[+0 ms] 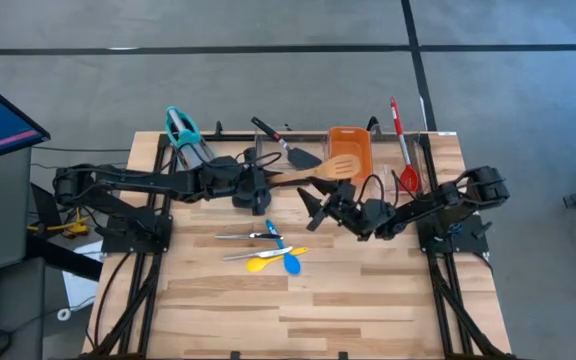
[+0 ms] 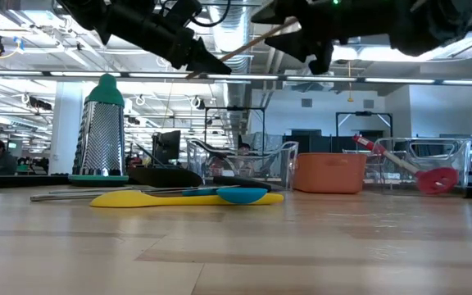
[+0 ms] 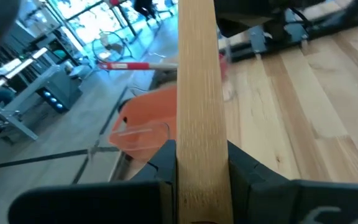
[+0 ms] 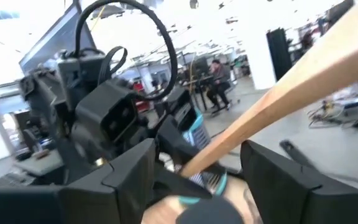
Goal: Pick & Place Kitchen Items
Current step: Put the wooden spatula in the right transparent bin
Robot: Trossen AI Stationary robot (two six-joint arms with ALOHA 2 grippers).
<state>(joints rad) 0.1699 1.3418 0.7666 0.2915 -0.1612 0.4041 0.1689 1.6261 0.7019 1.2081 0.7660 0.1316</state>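
Observation:
My left gripper point(image 1: 256, 185) reaches in from the table's left and is shut on the wooden slotted spoon point(image 1: 320, 172), which is held above the table. The spoon's head point(image 1: 341, 166) is over the near edge of the orange tub point(image 1: 350, 146). My right gripper point(image 1: 318, 204) is open, just on the near side of the spoon's handle. In the right wrist view the handle point(image 4: 291, 93) crosses the gap between its fingers, and I see no touch. Yellow point(image 1: 266, 264) and blue point(image 1: 288, 258) spoons lie flat on the table below. My left gripper pinches the wooden spoon's handle point(image 3: 197, 140) between its two fingers, toward the handle's free end. The fingers come nearly level from the table's left and lie along the handle. The spoon is lifted clear and points toward the table's right, its head slightly raised.
A steel grater with a teal top point(image 1: 182, 130) and a black spatula point(image 1: 286, 146) are at the far edge. A red spoon point(image 1: 402, 150) lies in a clear tray at the far right. Silver utensils point(image 1: 248, 237) lie at the table's middle. Bare wood stretches toward the near edge.

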